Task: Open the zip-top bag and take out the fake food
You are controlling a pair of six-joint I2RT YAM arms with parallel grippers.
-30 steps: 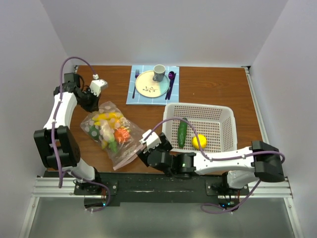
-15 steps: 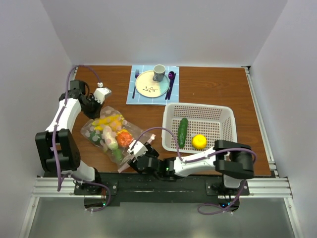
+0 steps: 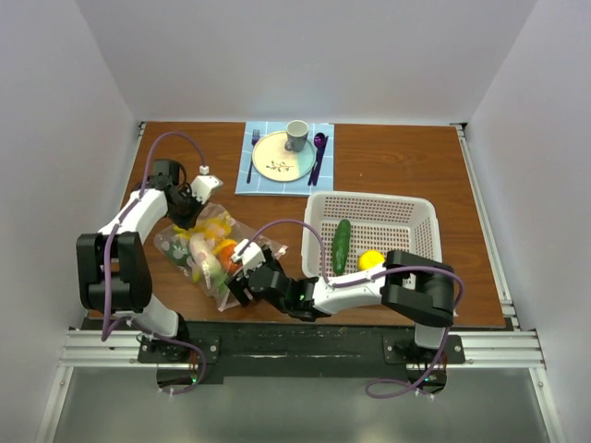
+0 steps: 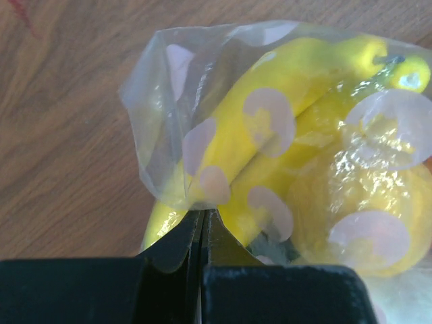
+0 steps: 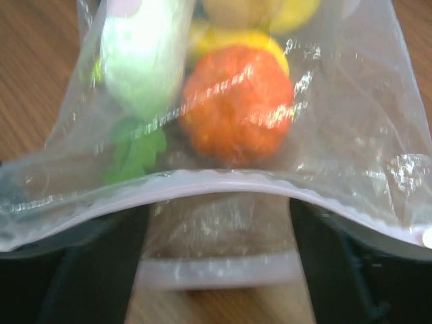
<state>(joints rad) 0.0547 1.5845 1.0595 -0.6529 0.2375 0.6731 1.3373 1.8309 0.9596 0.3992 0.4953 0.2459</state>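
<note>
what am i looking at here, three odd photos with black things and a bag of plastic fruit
These are two robot arms bolted at the near edge of a wooden table. The wide picture looks down from above; the two close-ups come from a camera on each wrist. The left claw is shut on a corner of the clear dotted bag, which holds yellow toy fruit and an orange piece. The right claw stands open at the bag's pink zipper edge. A white basket holds a cucumber and a lemon. At the back sit a plate and a cup on a blue mat.
</note>
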